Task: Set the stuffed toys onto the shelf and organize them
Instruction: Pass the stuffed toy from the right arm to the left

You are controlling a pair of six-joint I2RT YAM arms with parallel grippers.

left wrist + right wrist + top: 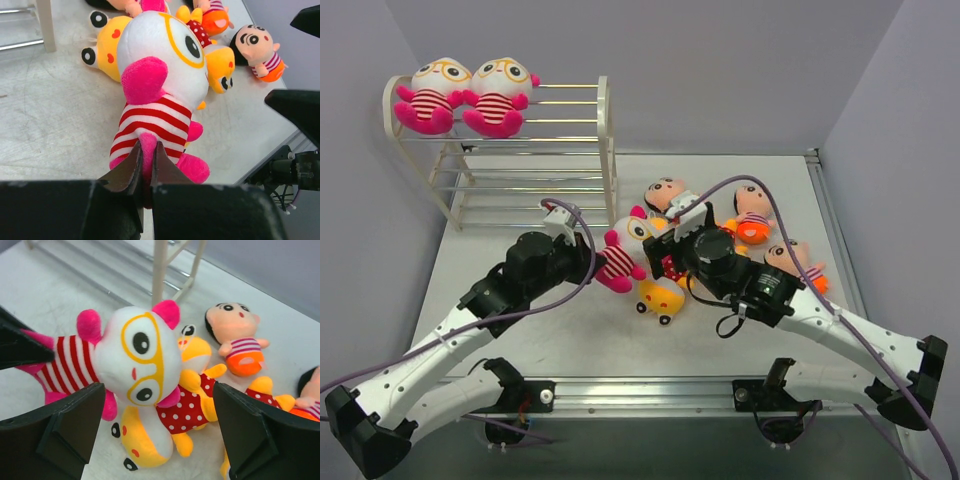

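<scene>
The cream-white shelf (607, 135) stands at the back left with two pink stuffed toys (432, 95) (498, 97) on its top tier. My left gripper (147, 148) is shut on a pink limb at the bottom of a third pink striped toy (160, 75), which also shows in the top view (620, 255). My right gripper (157, 412) is open and empty, over that toy's head (137, 355) and a yellow toy in a red dotted dress (192, 407). Another yellow toy (662, 297) lies beside them. Three black-haired toys (666, 192) (752, 222) (796, 262) lie to the right.
The shelf's two lower tiers (520, 185) hold nothing. The toys on the table lie under, behind and to the right of the right gripper. The table's metal front rail (650, 385) runs just before the arm bases. Grey walls close the back and sides.
</scene>
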